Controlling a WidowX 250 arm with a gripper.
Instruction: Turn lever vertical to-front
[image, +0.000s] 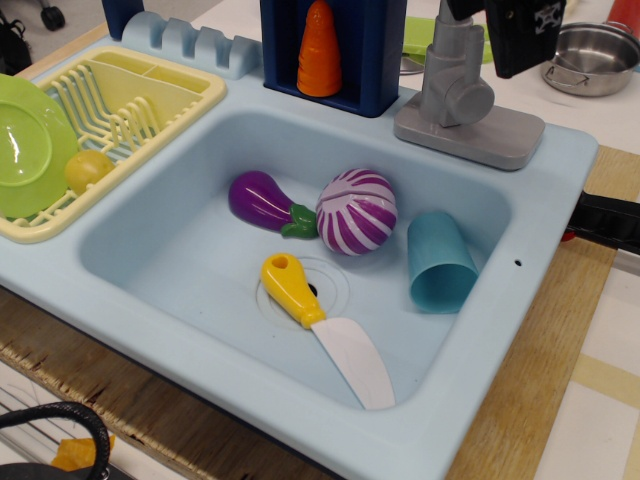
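- From my remote station, the lever stands upright on its stubby grey cylinder, at the back right corner of the pale blue toy sink, on a flat grey base plate.
- I judge the turn not done: the arm points straight up, almost to the top edge of the view, not forward toward the basin. The whole swing to the front appears to be left.
- My gripper hangs at the top right, just beside the lever and a little to its right. Only its black lower body with a white marker shows; the fingertips are cut off or hidden.
- I cannot tell how far apart the jaws stand, nor whether any finger touches the lever. From this angle the black body looks separate from the grey arm, and I see nothing carried in it.
- In the basin lie a purple eggplant, a striped purple onion, a teal cup on its side and a yellow-handled knife, all well apart from the lever.
- Behind the sink stands an orange carrot in a dark blue holder; a steel pot sits at far right, near the gripper.
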